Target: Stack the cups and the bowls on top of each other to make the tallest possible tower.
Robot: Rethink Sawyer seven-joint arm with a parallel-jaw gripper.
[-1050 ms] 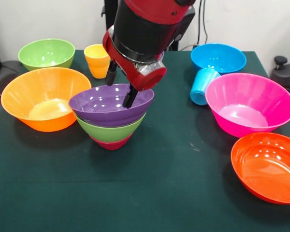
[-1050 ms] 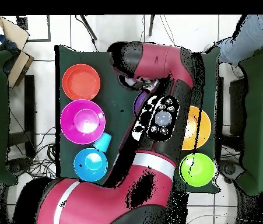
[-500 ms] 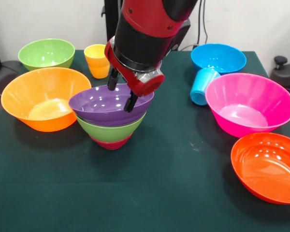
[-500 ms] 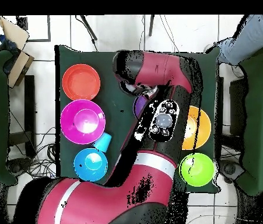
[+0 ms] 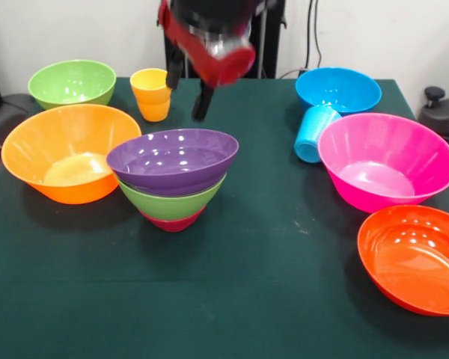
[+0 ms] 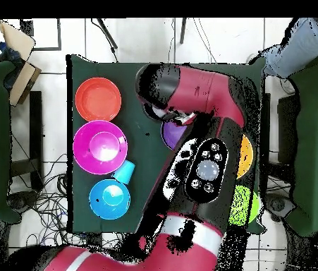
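In the front view the tower stands mid-table: a purple bowl (image 5: 172, 158) nested on a green bowl (image 5: 172, 202), with a small crimson bowl (image 5: 172, 222) underneath. My gripper (image 5: 187, 88) hangs open and empty above and behind the purple bowl's rim, clear of it. The yellow-orange cup (image 5: 151, 93) stands upright just left of the gripper. The light blue cup (image 5: 313, 132) lies on its side against the blue bowl (image 5: 337, 88). In the overhead view my arm covers most of the stack; only part of the purple bowl (image 6: 170, 133) shows.
A large orange bowl (image 5: 67, 149) touches the stack's left side, with a green bowl (image 5: 72, 82) behind it. A large pink bowl (image 5: 385, 161) and a red-orange bowl (image 5: 415, 258) sit at the right. A person's limb (image 6: 295, 46) shows at the overhead view's top right.
My gripper has risen out of the purple bowl and moved back toward the yellow-orange cup. The stack has stayed in place.
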